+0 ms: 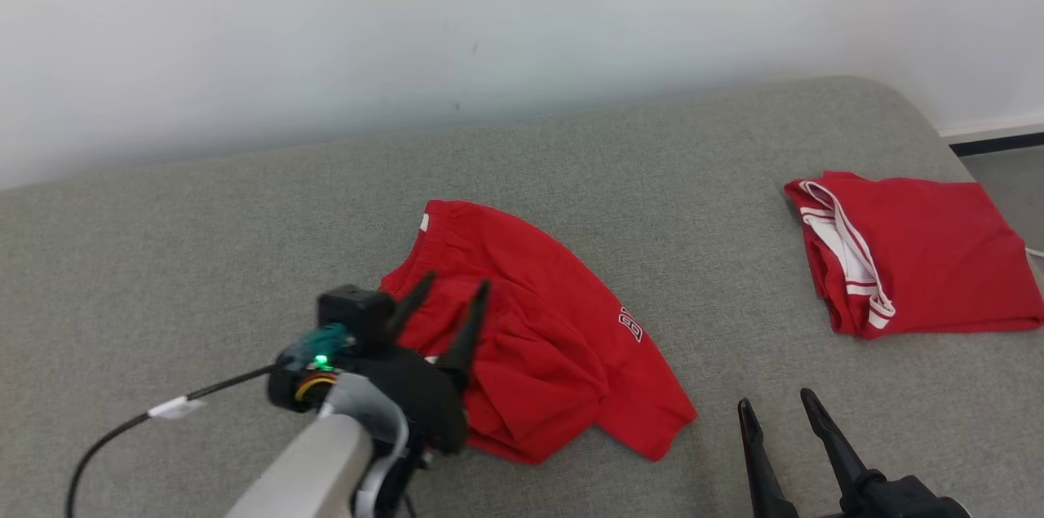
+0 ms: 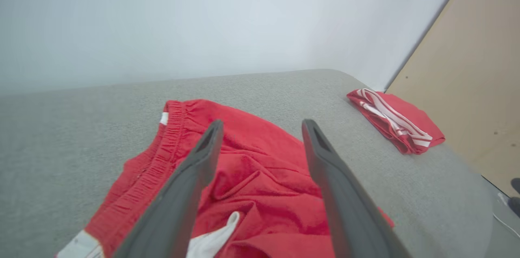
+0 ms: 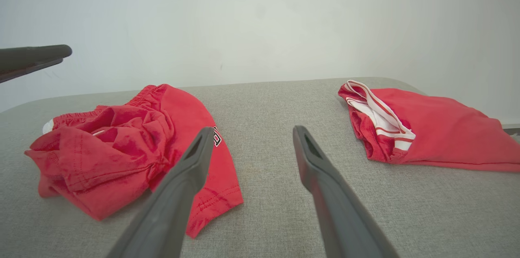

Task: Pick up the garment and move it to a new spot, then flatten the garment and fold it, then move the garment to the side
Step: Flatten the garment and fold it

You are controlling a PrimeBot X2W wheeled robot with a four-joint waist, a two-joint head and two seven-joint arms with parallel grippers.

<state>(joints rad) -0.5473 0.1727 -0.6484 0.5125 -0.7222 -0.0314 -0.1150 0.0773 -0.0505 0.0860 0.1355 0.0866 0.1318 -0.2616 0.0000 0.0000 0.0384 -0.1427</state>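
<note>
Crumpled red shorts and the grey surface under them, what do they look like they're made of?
Crumpled red shorts: soft matte cloth, probably a cotton-like knit. It creases and bunches freely, with stitched hems and a gathered elastic waistband.
Grey surface: coarse woven upholstery fabric, matte, with a flecked weave and a rounded, padded-looking corner. What lies beneath cannot be told.

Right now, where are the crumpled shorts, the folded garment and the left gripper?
crumpled shorts (image 1: 555, 314): head view, cloth's middle
folded garment (image 1: 938, 257): head view, red top
left gripper (image 1: 457, 279): head view, between fingertips
</note>
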